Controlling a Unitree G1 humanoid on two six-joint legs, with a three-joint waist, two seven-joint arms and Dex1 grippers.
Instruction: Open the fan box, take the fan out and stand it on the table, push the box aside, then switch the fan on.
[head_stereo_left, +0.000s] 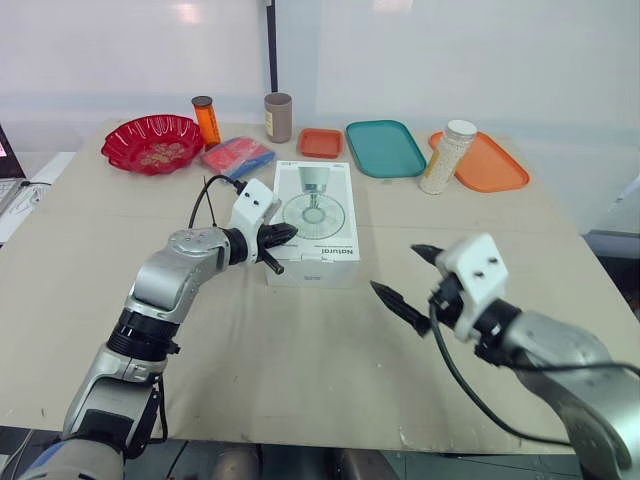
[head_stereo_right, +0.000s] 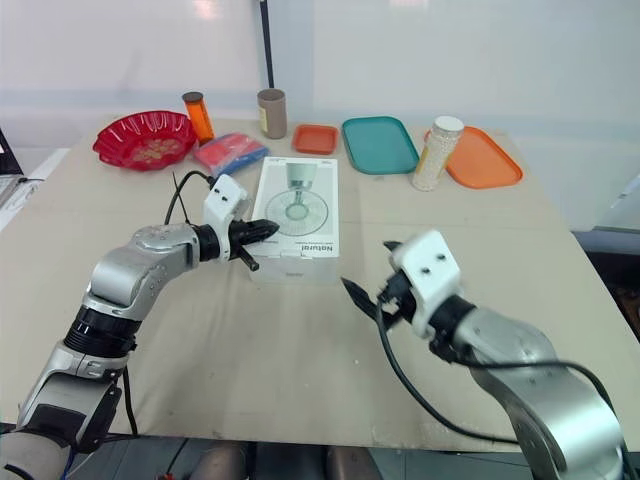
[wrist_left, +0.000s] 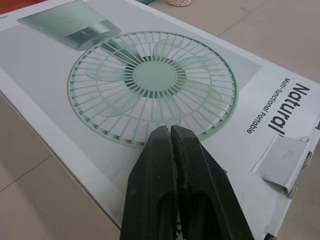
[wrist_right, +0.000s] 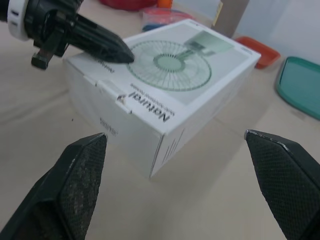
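A white fan box (head_stereo_left: 314, 222) lies flat and shut near the middle of the counter (head_stereo_left: 330, 370), its printed fan picture facing up and its long axis running straight away from the robot, the short end with the brand name nearest. The left claw (head_stereo_left: 290, 232), its two black fingers pressed together, reaches in from the box's left side and points across the top face near the front left corner; from the right wrist its tip looks to be touching or just above the cardboard beside the printed fan, though contact cannot be confirmed. A small folded tab (wrist_left: 285, 162) sits at the near edge of the lid, just beside the printed brand name and on the robot's side of the left claw. The right claw (head_stereo_left: 397, 268) hangs wide open over bare counter, near the box's front right corner but apart from it, with the box lying ahead and to its left, its near right corner turned toward the gap between the fingers. By position the left arm is the closer one to the lid. Opening appears not yet begun, so the fan is presumably inside; the next move likely turns on reaching that near edge, where the lid seems to lift.
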